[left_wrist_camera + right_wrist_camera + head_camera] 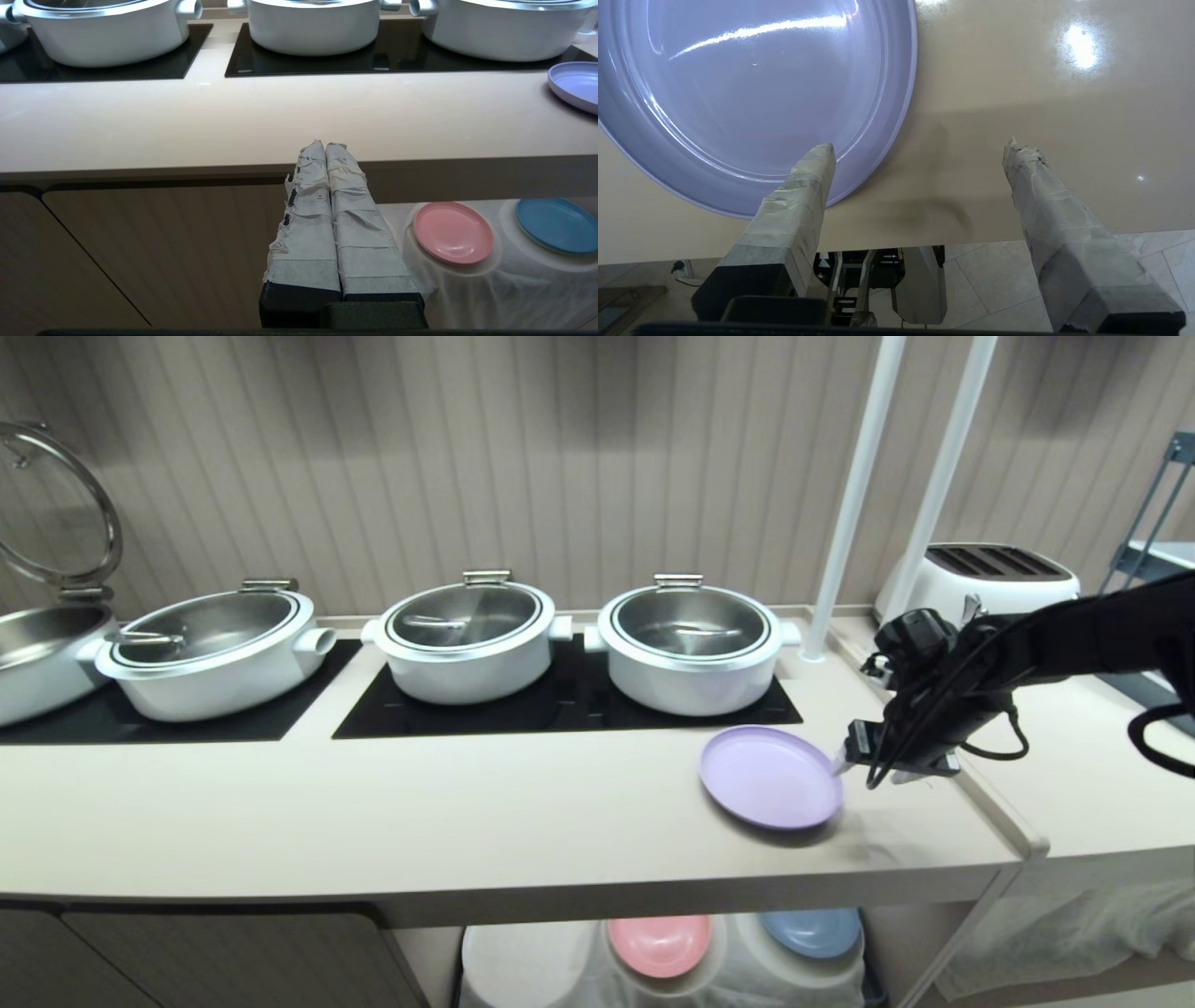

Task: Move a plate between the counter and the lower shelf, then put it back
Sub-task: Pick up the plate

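The lilac plate [770, 777] [577, 84] [752, 88] lies flat on the beige counter [373, 821] [1017, 93], near its right end and front edge. My right gripper [873, 773] [919, 144] is open just right of the plate, holding nothing. One taped finger [803, 196] hangs over the plate's near rim and the other over bare counter. The left gripper [325, 144] is shut and empty, parked in front of the counter below its edge. The lower shelf [523, 961], draped in white cloth, shows under the counter.
A pink plate [659, 943] [452, 232] and a blue plate [810, 931] [556, 224] sit on the lower shelf. Several white pots [691, 644] stand on black hob panels behind the plate. Two white poles [864, 495] and a toaster [990, 574] are at the back right.
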Controlling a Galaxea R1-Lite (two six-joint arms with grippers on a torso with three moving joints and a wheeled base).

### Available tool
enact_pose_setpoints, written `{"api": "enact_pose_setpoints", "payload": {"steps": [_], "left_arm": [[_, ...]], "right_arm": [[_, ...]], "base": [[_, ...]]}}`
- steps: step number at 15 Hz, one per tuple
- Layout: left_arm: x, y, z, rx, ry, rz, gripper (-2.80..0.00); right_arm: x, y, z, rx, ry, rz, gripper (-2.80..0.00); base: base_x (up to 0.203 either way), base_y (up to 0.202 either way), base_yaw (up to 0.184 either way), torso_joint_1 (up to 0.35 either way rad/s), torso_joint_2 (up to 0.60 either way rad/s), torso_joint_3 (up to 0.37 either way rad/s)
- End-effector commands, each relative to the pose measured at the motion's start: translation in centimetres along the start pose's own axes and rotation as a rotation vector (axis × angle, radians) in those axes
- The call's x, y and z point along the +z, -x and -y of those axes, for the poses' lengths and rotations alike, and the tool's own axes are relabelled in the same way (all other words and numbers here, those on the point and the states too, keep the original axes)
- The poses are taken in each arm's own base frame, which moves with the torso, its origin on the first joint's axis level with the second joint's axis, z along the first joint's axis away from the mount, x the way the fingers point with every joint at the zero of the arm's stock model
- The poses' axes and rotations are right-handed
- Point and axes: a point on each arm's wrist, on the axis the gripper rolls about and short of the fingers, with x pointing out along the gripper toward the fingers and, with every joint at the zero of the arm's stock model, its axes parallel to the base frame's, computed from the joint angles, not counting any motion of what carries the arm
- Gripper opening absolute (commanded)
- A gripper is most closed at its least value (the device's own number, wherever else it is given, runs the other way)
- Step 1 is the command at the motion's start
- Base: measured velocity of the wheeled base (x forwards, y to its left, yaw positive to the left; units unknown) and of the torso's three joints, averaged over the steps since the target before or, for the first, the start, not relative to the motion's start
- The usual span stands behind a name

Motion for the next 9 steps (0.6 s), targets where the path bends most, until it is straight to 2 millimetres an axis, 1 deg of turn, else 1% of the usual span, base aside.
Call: {"api": "enact_pose_setpoints", "payload": {"steps": [1,5,9], "left_arm": [[0.0,0.0,0.0,0.000,0.000,0.000,-2.80],[0.0,0.0,0.0,0.000,0.000,0.000,-2.80],[0.0,0.0,0.0,0.000,0.000,0.000,-2.80]], "right_arm": [[0.0,-1.0,0.0,-0.003,-0.001,-0.019,0.00],[0.5,-2.7,-0.2,-0.002,-0.002,-0.027,0.00],[0.7,-3.9,-0.2,-0.004,-0.001,-0.037,0.00]], "base": [[0.000,0.000,0.000,0.000,0.00,0.000],[0.000,0.000,0.000,0.000,0.00,0.000],[0.000,0.000,0.000,0.000,0.00,0.000]]}}
